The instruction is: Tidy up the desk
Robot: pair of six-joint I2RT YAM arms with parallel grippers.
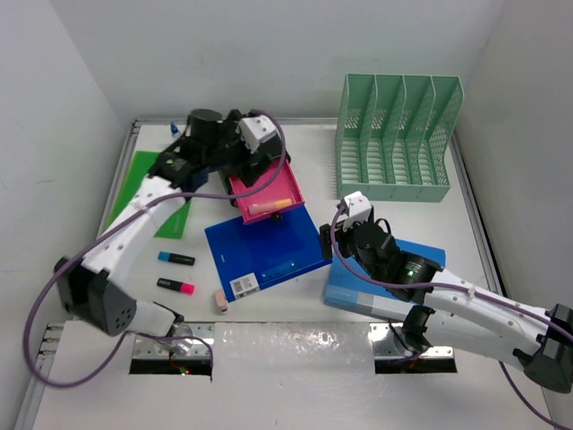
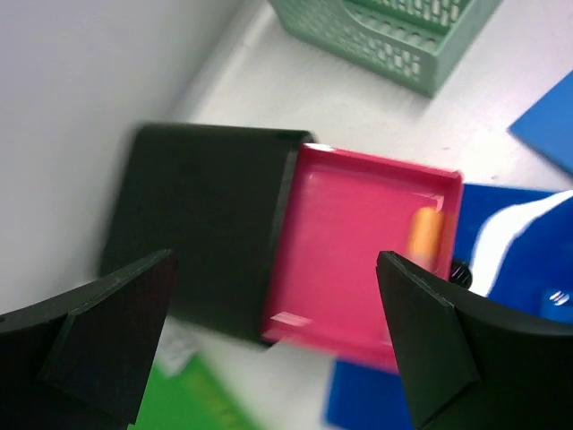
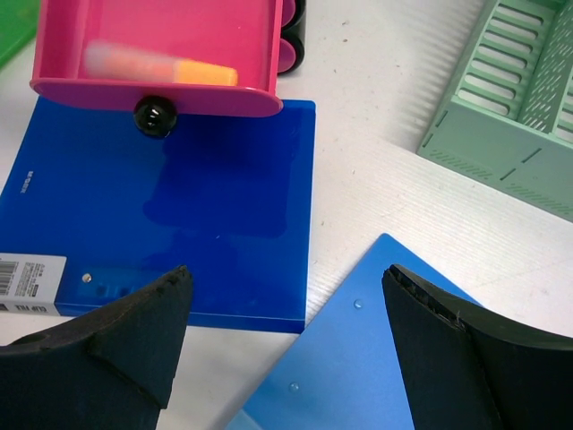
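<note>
Worktop (image 1: 394,224), white, lies under both arms — left gripper (image 2: 276,269), jaws wide and empty, above pink drawer (image 2: 358,242) holding orange highlighter (image 2: 426,233); right gripper (image 3: 286,273) likewise spread over blue folder (image 3: 179,206) — drawer best pushed squarely into black box (image 2: 201,224).

Counter (image 1: 394,224) — rack (image 1: 394,139) in far right corner, green folder (image 1: 134,179) along left edge, blue folder (image 1: 264,251) centre, eraser (image 1: 220,301) by near edge.

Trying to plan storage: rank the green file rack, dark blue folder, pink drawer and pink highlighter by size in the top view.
1. green file rack
2. dark blue folder
3. pink drawer
4. pink highlighter
</note>
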